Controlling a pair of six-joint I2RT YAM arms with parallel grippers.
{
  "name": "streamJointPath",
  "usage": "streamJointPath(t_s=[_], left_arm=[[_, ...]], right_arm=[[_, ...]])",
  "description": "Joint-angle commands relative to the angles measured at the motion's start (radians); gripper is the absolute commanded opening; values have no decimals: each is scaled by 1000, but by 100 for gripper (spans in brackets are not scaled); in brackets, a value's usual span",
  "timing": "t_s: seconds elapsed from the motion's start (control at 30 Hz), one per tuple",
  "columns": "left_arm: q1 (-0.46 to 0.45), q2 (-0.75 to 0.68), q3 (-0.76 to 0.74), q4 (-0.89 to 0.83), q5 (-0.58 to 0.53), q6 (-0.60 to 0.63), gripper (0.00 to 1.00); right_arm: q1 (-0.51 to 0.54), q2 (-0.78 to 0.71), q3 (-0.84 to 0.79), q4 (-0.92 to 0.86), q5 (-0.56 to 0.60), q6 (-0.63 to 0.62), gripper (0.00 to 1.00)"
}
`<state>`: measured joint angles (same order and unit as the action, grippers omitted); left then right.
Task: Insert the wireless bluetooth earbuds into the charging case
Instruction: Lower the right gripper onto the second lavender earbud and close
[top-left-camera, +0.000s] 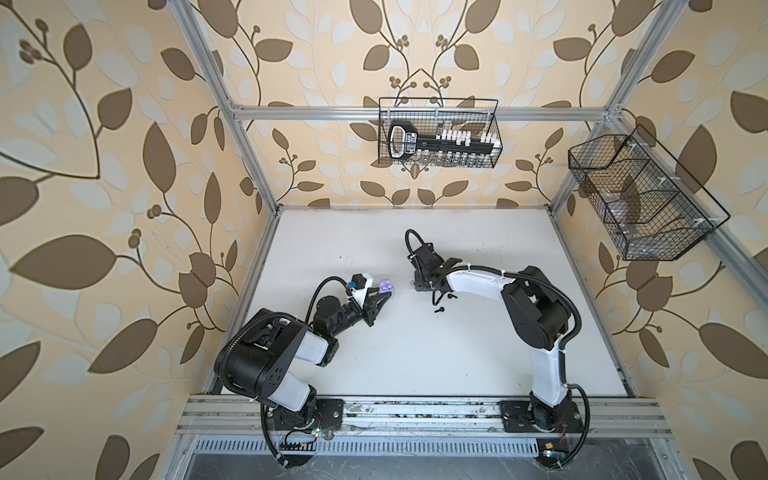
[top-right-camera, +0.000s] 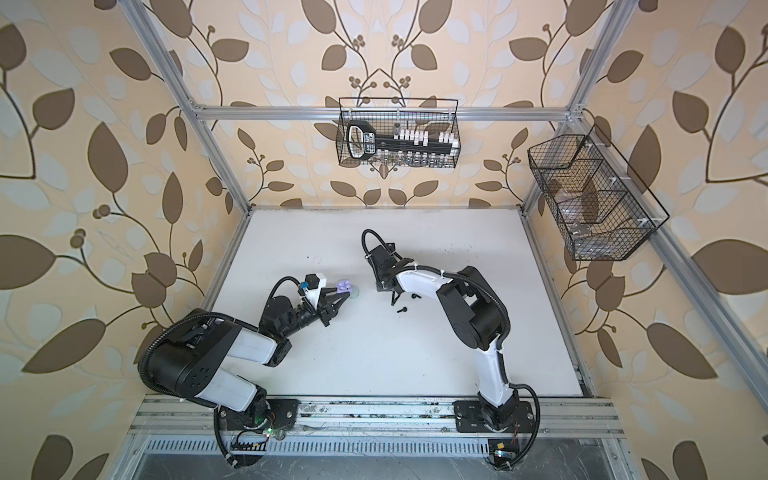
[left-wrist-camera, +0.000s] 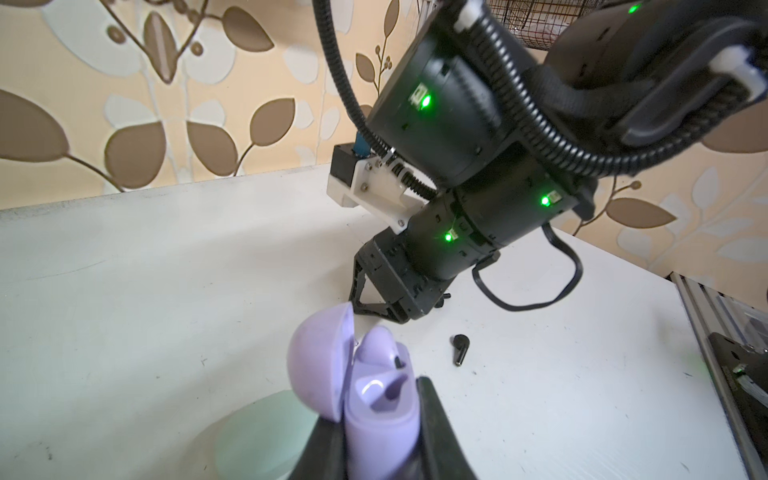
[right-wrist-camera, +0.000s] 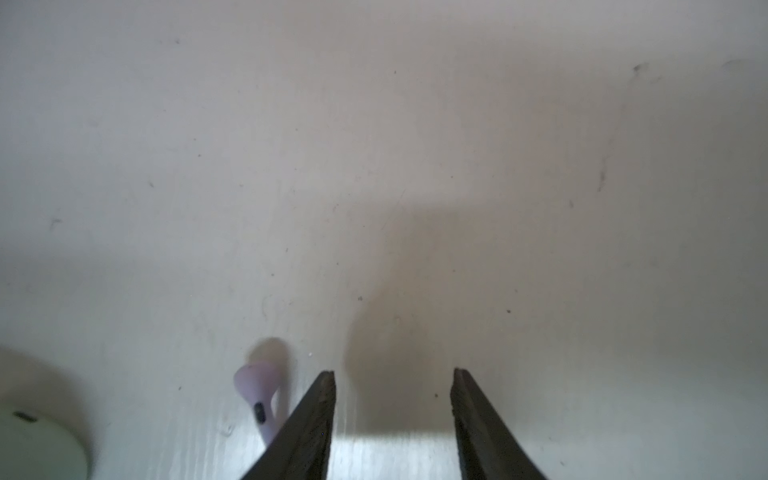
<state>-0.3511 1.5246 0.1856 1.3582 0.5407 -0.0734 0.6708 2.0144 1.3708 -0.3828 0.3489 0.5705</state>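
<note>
Inspection, left to right: the left claw (left-wrist-camera: 380, 424) is clenched on the lilac charging case (left-wrist-camera: 374, 403), its lid (left-wrist-camera: 320, 365) open, evidently to steady it for loading. One lilac earbud (left-wrist-camera: 378, 345) sits in a socket; the neighbouring socket appears empty. A mint case (left-wrist-camera: 257, 432) rests on the surface (top-left-camera: 415, 353) just beside. The second lilac earbud (right-wrist-camera: 259, 395) lies on the surface just outside the right claw (right-wrist-camera: 392, 374), which is released and empty, poised low, apparently for pickup. Two black earbuds (top-left-camera: 440, 309) lie loose further right
</note>
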Motion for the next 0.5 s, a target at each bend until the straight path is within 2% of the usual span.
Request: streamJointPath(t_s=[0.0,0.47], left_arm=[[12,-30,-8,64,36,36,0],[13,-63,-26,65,84,53,0]], right_arm=[[12,-72,-20,-2,-44,-5,48],[42,75,131,-85,-53,-18,51]])
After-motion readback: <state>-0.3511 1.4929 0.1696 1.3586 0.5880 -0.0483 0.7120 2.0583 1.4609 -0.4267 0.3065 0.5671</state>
